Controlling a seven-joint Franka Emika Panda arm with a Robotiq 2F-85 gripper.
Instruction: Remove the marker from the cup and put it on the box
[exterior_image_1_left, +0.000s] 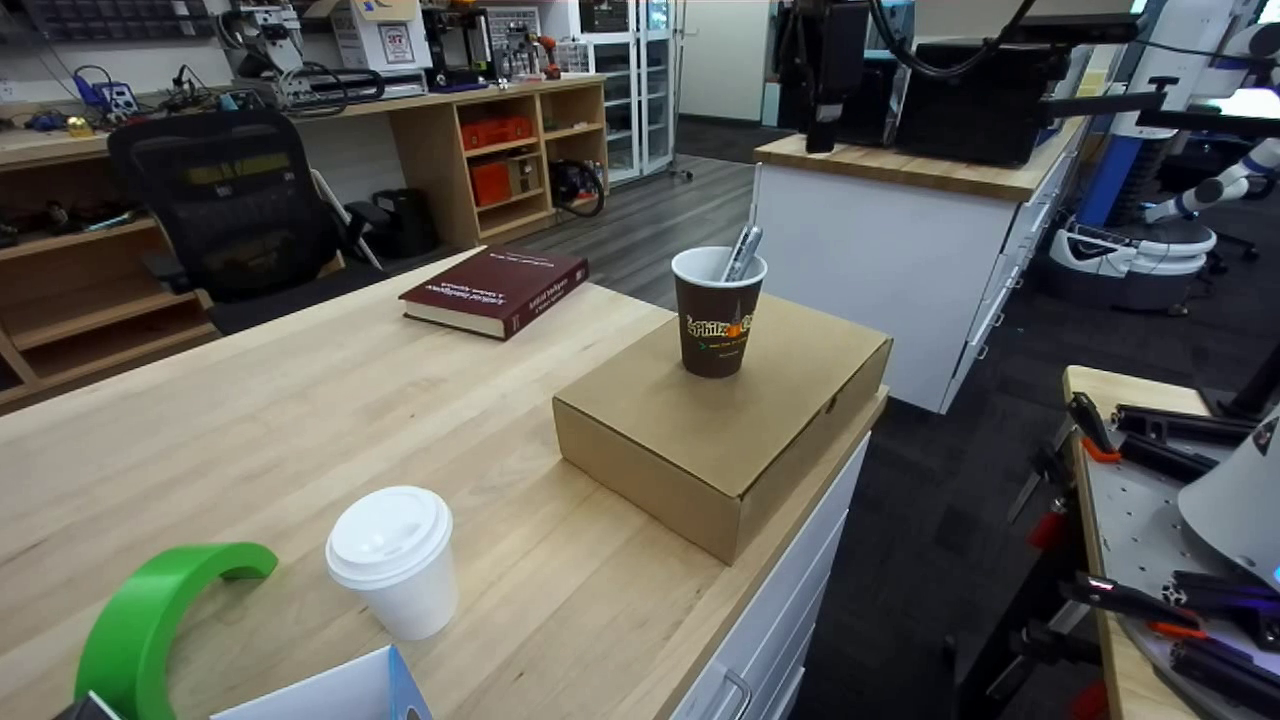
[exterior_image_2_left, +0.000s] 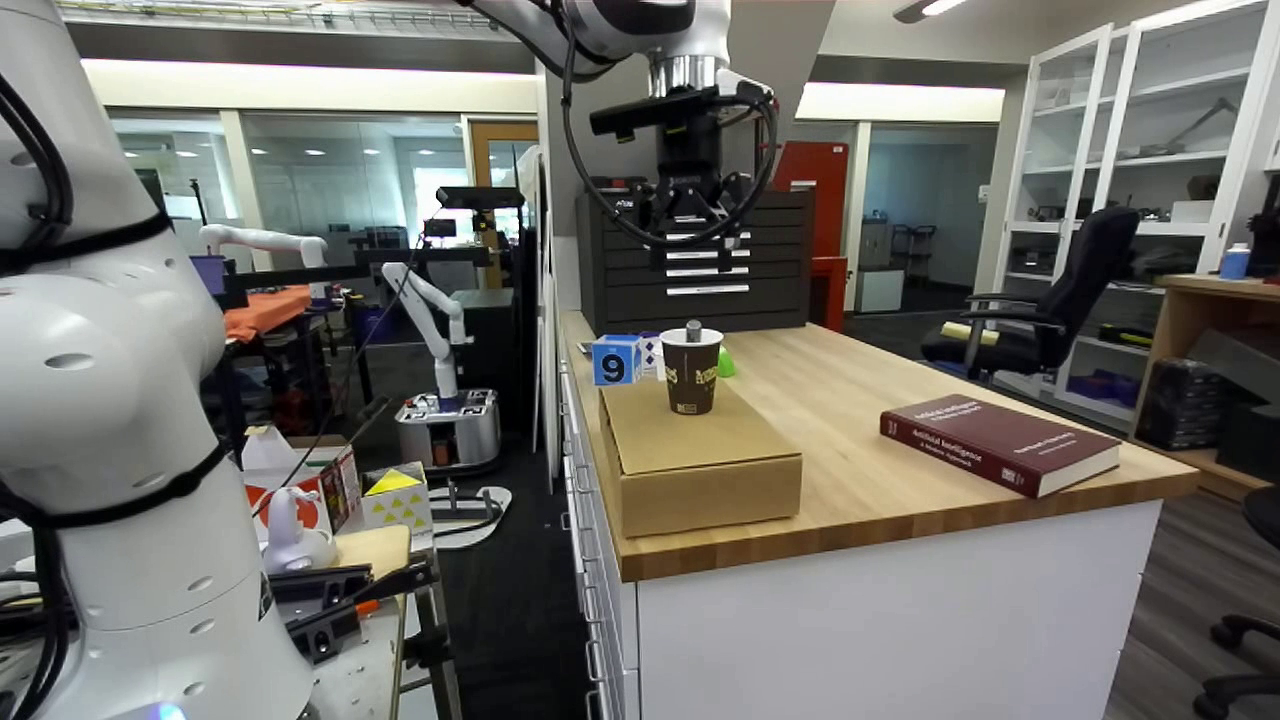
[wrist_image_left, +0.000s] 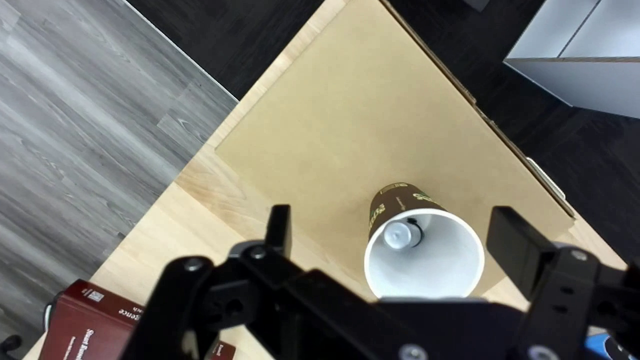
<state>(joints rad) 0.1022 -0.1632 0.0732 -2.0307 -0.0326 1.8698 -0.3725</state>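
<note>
Sticking up, the slim grey marker (exterior_image_1_left: 742, 254) leans inside the small brown paper cup (exterior_image_1_left: 715, 316), upright on the flat tan cardboard box (exterior_image_1_left: 708, 430). Above the cup, the black two-fingered gripper (exterior_image_2_left: 691, 257) hangs, jaws spread; the approach seems in hand, next needing a descent to pinch the marker alone.

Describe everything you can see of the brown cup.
The brown cup looks like paper: dark outside with yellowish lettering and a touch of orange, white inside, pale rim, no lid. It stands upright on the cardboard box and holds the marker, which is tilted, one end sticking out above the rim. The open gripper hangs above, not touching it.
</note>
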